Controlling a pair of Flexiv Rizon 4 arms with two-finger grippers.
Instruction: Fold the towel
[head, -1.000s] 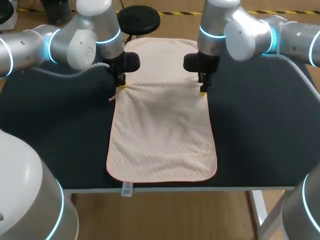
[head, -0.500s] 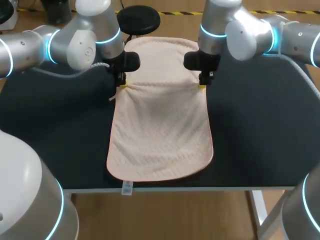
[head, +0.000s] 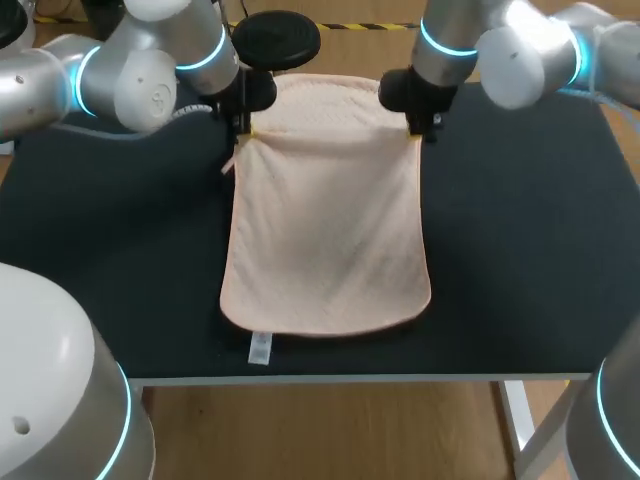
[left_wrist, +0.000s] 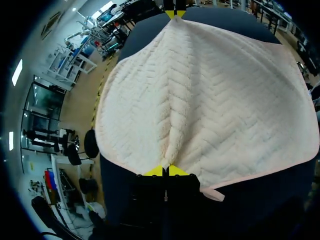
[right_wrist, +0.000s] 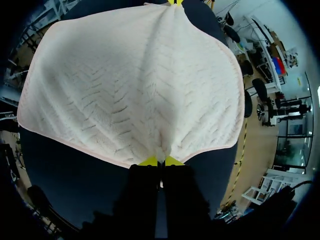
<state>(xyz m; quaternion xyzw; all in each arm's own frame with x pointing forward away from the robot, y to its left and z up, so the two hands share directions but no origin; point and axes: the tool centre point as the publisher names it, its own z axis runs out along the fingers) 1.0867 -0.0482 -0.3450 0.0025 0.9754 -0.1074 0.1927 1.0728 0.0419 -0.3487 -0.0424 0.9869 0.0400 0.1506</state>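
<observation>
Over the black table (head: 520, 250), left fingers (left_wrist: 156, 171) and right fingers (right_wrist: 148, 161) each pinch one corner of the towel (head: 325, 230).

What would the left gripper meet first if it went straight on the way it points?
The towel it pinches: the left gripper points into it, probably with the table beneath; depth is unclear.

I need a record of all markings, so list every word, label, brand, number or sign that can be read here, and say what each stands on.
No text here can be read.
The white tag at the near edge of the towel: any print on it is too small to read.
The rest of the towel and the table: no words, numbers or signs show.
</observation>
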